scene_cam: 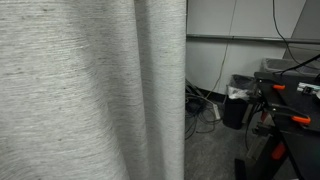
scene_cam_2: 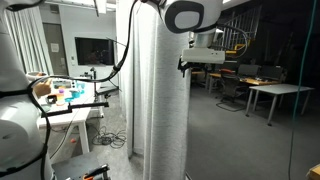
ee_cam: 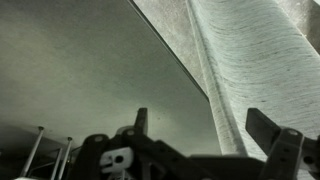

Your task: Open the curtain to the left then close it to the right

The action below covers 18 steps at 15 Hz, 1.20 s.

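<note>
The curtain (scene_cam: 90,90), a big light grey woven drape with vertical folds, fills the left half of an exterior view. In an exterior view it hangs gathered as a tall column (scene_cam_2: 160,110). My arm reaches over from the top, and the gripper (scene_cam_2: 186,64) sits at the column's right edge, about a third of the way down. In the wrist view the gripper (ee_cam: 203,125) is open. Its two dark fingers (ee_cam: 141,120) stand wide apart with nothing clamped. The curtain (ee_cam: 255,60) runs down the right side, one fold passing behind the gap near the right finger. Whether it touches the fabric I cannot tell.
Right of the curtain are a black bin (scene_cam: 237,102), floor cables (scene_cam: 205,112) and a dark frame with orange clamps (scene_cam: 292,118). A cluttered white table (scene_cam_2: 65,100) and a monitor (scene_cam_2: 95,50) stand on one side, office desks (scene_cam_2: 275,92) on the other.
</note>
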Each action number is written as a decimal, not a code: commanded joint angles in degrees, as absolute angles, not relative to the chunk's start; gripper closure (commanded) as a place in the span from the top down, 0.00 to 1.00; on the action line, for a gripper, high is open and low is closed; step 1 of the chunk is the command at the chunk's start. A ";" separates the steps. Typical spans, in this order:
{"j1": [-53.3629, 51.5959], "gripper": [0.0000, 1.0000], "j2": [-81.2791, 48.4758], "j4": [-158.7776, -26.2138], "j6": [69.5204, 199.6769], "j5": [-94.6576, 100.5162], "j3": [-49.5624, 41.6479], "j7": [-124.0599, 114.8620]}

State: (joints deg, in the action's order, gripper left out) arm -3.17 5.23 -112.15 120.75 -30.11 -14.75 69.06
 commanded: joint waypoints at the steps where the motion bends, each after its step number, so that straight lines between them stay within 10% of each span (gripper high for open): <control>1: -0.25 1.00 0.81 -107.28 118.49 -30.51 -11.79 70.02; 14: 3.27 0.00 5.02 -107.70 116.20 -15.12 -8.17 62.82; 17: 3.22 0.00 7.56 -109.05 113.48 -12.28 -8.10 63.27; 18: 3.07 0.26 8.04 -109.09 111.72 -12.60 -8.23 64.37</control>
State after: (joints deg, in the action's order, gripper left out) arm 2.36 4.91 -107.19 115.07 -14.35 -9.10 64.16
